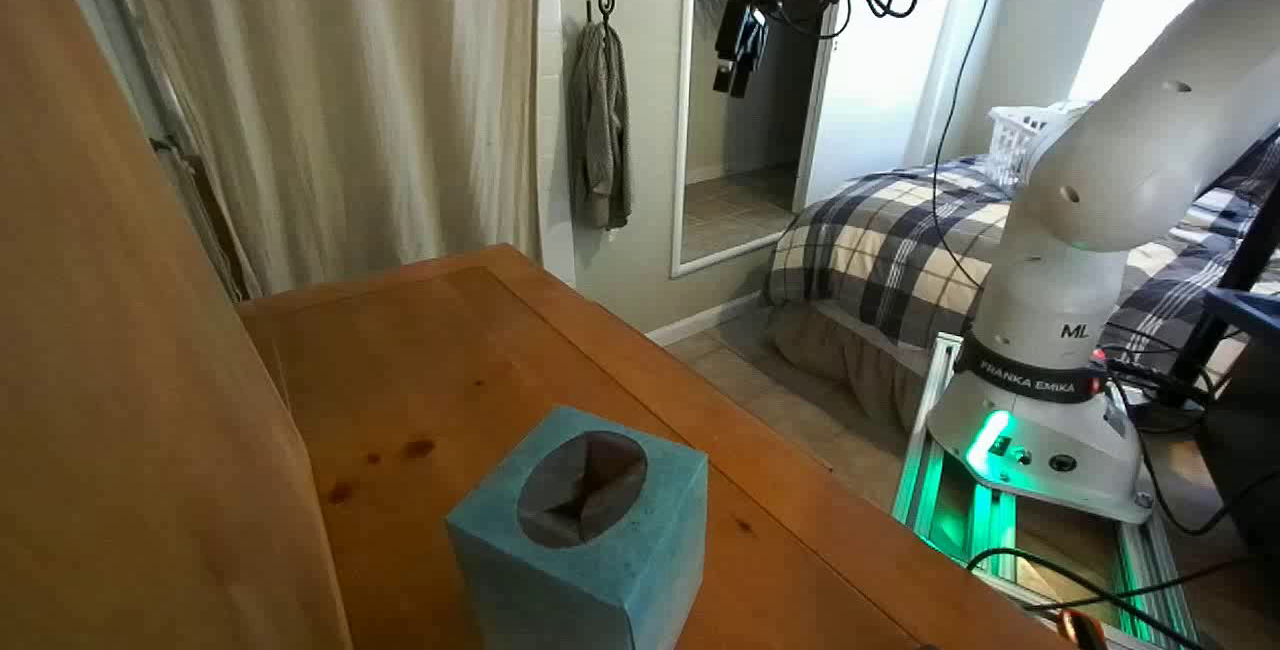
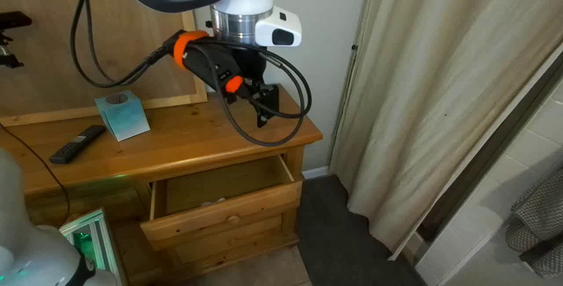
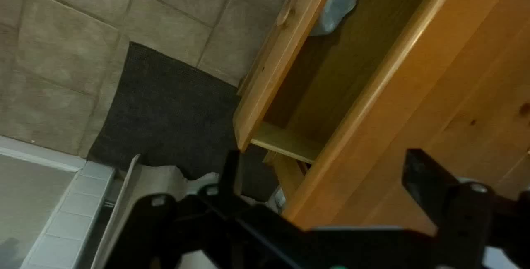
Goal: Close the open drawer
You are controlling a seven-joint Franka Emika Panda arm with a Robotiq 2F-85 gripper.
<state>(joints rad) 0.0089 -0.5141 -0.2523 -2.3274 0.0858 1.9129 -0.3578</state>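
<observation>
- Below the middle of the frame in an exterior view, the drawer (image 2: 215,218) stands pulled out from the dresser (image 2: 202,134); in the wrist view its front panel (image 3: 280,60) slants through the upper middle.
- Your gripper (image 3: 323,159) is empty, its fingers (image 3: 422,174) spread wide, with the dresser's front edge showing in the gap; no contact with the drawer shows.
- Expect a stiff wooden box, probably of middling weight, with some drag as it slides; nothing about it looks fragile.
- You shouldn't need a grasp: press the outer face of the front panel near the round knob (image 2: 233,220), at its middle. Shoving a corner could skew and jam it.
- Inside, at the top of the wrist view, lies a pale, thin-looking bag (image 3: 337,6), likely soft and light; the frame cuts it off.
- The back of the drawer is hidden under the dresser top, so you can only guess how freely it slides.
- Loops of cable (image 2: 269,143) cover part of the gripper, and the wrist view is dim around the fingers.
- Where the tissue box (image 1: 590,570) stands at the bottom of an exterior view, the drawer is out of sight.
</observation>
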